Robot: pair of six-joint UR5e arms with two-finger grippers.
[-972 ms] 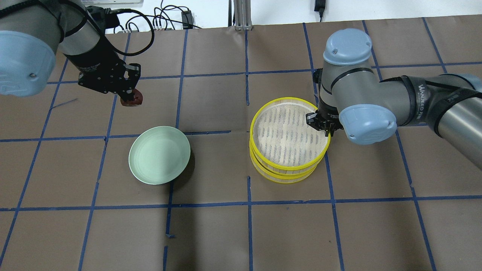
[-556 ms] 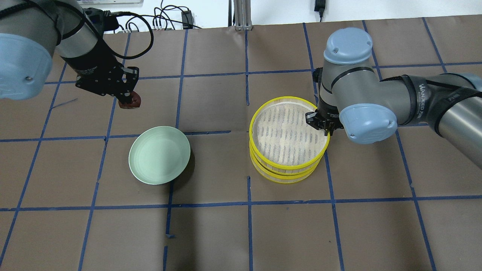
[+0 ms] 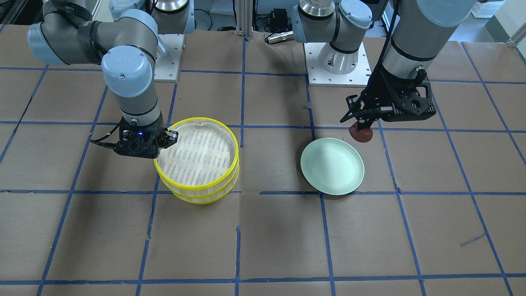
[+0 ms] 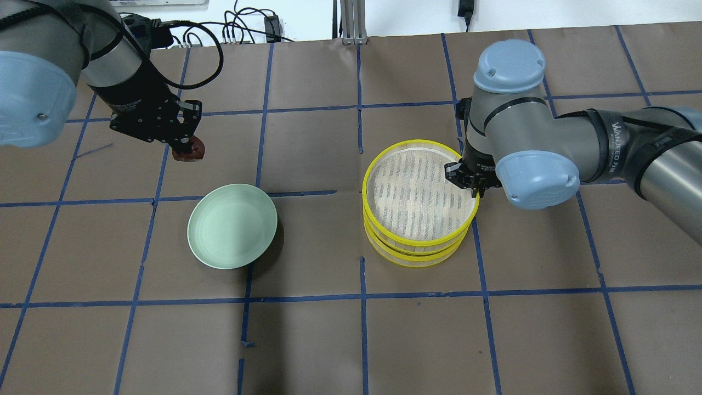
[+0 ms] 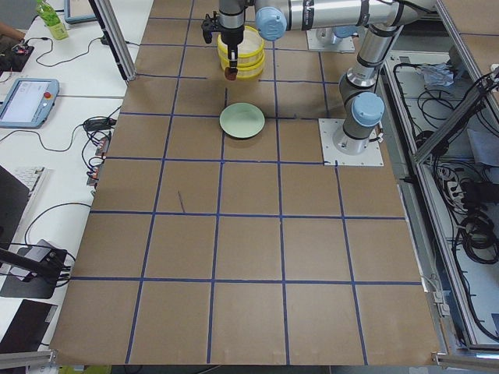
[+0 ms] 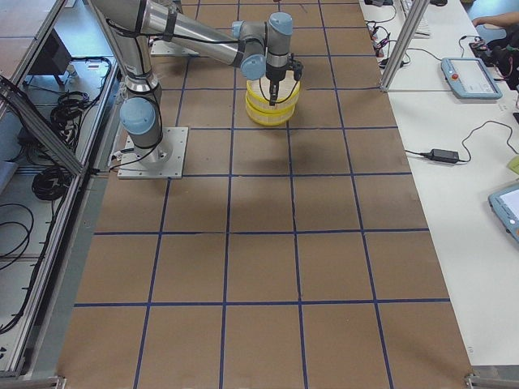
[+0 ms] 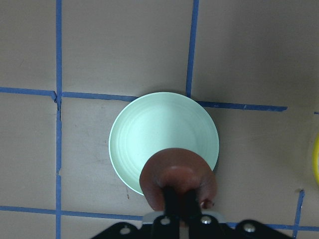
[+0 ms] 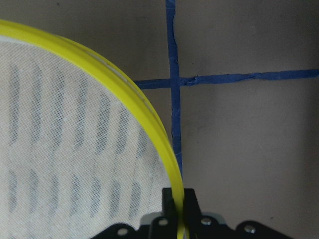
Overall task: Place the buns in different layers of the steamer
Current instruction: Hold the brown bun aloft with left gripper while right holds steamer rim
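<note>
The brown bun (image 7: pixel 177 172) was pinched across its middle by the left gripper (image 7: pixel 179 193), whose fingers were pressed into it. It was held in the air near the plate (image 4: pixel 232 225) and well apart from the trays. It was judged light and soft, with a smooth, rounded, slightly glossy skin. A hard squeeze would likely dent it, so a gentle hold across the plump centre was thought best.

The top tray (image 4: pixel 411 197) was gripped at its yellow rim by the right gripper (image 8: pixel 178 197), with one finger inside the rim and one outside, closed on the thin wall. The tray was seen over the lower tray (image 3: pixel 203 196) and slightly offset from it. Whether it had been lifted free could not be told.

Both trays were round and shallow, with slatted pale sides and white mesh-cloth bottoms. They were judged light, with a stiff rim. The rim was taken as the only sound place to hold, since the cloth would sag. A one-sided hold was expected to let the tray tip.

The white bun was seen in no view.
</note>
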